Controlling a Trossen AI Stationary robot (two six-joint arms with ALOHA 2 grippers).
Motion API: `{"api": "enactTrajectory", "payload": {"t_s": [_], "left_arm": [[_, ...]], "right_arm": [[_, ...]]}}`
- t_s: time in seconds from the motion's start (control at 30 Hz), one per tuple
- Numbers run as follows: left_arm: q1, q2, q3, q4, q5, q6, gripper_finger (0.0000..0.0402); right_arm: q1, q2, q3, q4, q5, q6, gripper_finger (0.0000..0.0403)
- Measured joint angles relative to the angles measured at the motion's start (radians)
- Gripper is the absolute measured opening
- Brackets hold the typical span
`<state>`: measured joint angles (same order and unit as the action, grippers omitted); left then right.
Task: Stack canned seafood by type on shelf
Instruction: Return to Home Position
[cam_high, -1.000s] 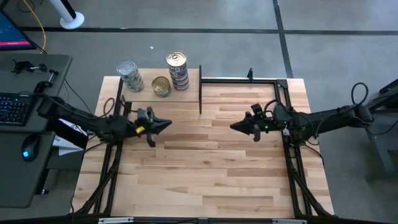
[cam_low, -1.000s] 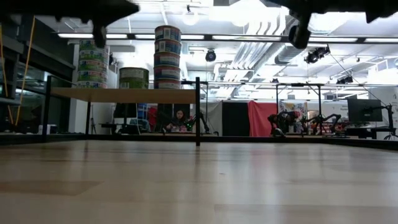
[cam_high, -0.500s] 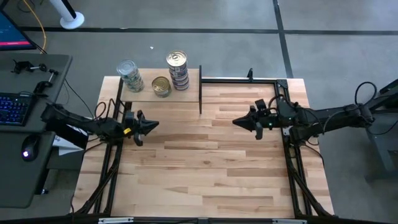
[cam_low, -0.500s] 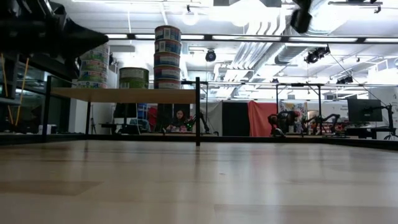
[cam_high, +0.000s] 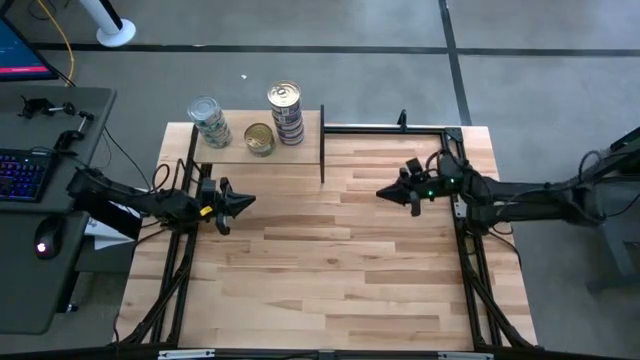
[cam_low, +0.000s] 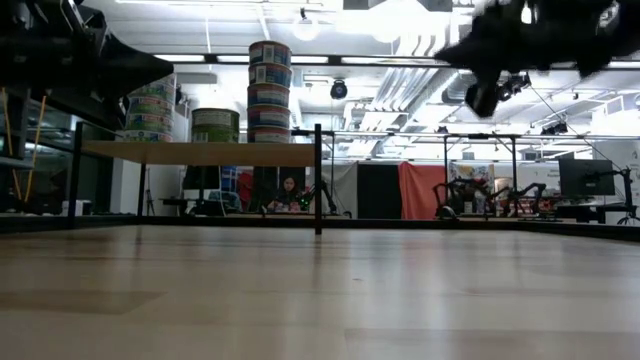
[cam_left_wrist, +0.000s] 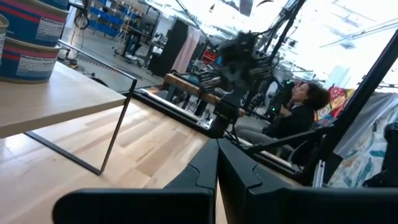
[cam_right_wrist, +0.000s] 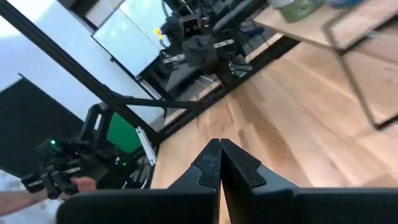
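Observation:
The shelf stands at the table's far left, a light board on black uprights. On it stand a stack of tins with a silver-blue top, a single gold-topped tin and a taller gold-topped stack. The low view shows the stacks on the board. My left gripper is shut and empty, above the table's left part, nearer than the shelf. My right gripper is shut and empty, above the table's right part. Both point toward the table's middle.
A black metal frame runs along the table's far right edge and down its right side. A desk with a keyboard and a mouse stands left of the table. The wooden tabletop lies between and in front of the grippers.
My left gripper has drawn back toward the table's left edge and then stayed still. My right gripper has shifted a little toward the far edge and shows lower in the low view. Both have stayed shut. The tins have not moved.

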<state>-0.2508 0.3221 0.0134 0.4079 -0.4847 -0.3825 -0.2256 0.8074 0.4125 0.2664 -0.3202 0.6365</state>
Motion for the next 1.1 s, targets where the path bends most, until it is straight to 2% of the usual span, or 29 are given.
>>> {"api": "enactTrajectory", "payload": {"t_s": [0.13, 0.23, 0.33, 0.47, 0.6, 0.8, 0.93, 1.1], "left_arm": [[0.0, 0.0, 0.0, -0.001, 0.0, -0.001, 0.0], [0.0, 0.0, 0.0, -0.001, 0.0, 0.0, 0.0], [0.0, 0.0, 0.0, -0.001, 0.0, 0.0, 0.0], [0.0, 0.0, 0.0, 0.0, 0.0, 0.0, 0.0], [0.0, 0.0, 0.0, -0.001, 0.0, 0.0, 0.0], [0.0, 0.0, 0.0, 0.0, -0.001, 0.0, 0.0], [0.0, 0.0, 0.0, 0.0, -0.001, 0.0, 0.0], [0.0, 0.0, 0.0, -0.001, -0.001, 0.0, 0.0001]], "right_arm": [[-0.196, -0.012, -0.139, 0.209, -0.218, 0.011, 0.0], [-0.222, -0.045, -0.19, 0.304, -0.262, 0.039, 0.0], [-0.135, -0.085, -0.215, 0.306, -0.185, 0.048, 0.0], [0.101, -0.124, -0.241, 0.33, 0.026, -0.002, 0.0], [0.249, -0.161, -0.283, 0.338, 0.136, -0.051, 0.0], [0.215, -0.29, -0.401, 0.359, 0.156, -0.037, 0.0], [0.176, -0.373, -0.389, 0.242, 0.133, -0.193, 0.0], [0.14, -0.417, -0.395, 0.047, 0.257, -0.387, 0.0]]}}
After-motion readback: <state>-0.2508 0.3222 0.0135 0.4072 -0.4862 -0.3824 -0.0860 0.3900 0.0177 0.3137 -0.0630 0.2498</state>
